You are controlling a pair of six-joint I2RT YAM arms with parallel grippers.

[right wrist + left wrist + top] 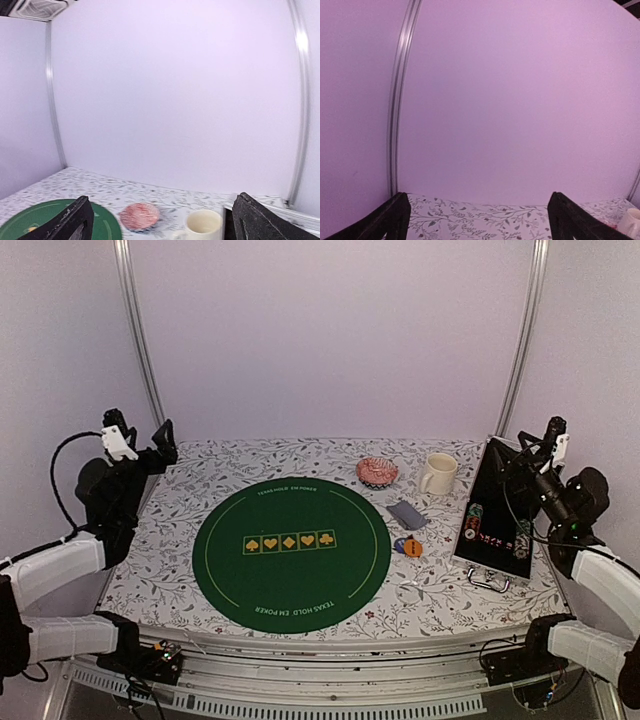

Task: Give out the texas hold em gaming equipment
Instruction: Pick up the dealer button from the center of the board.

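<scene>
Black left claw and right claw, both spread wide and empty, raised at either side of the surface.
Nearest the right claw, chip stacks sit in the black case. Further in, grey-blue cards and an orange button lie just beside the green mat. The best start, I judge, is to lower the right claw straight over the cards with its jaws across their short edges. The mat rim reads "TEXAS HOLD EM POKER".
</scene>
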